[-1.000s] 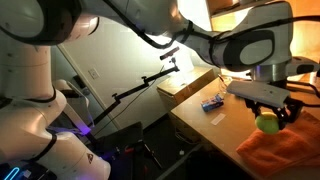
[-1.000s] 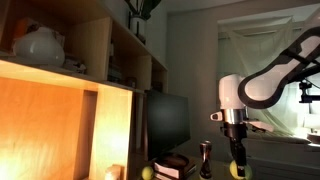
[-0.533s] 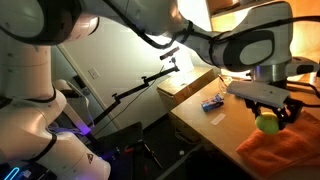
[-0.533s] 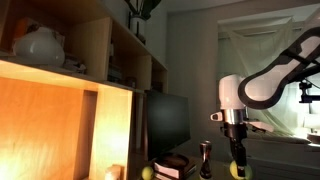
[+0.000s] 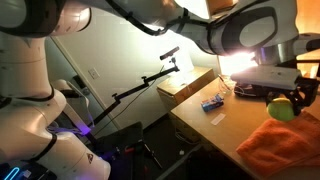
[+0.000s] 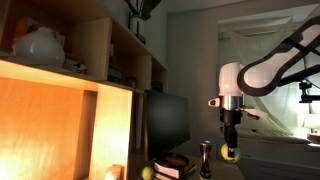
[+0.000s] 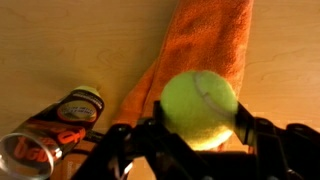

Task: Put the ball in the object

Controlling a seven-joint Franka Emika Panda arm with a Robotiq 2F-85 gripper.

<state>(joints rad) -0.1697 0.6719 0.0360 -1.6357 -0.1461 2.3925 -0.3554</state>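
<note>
The gripper is clamped on the yellow-green ball, which sits between its fingers, held in the air above the orange cloth on the wooden table.

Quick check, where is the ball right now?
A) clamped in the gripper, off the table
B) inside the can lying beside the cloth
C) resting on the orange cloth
A: the ball sits gripped between the fingers of the gripper, held in the air above the orange cloth.
</note>
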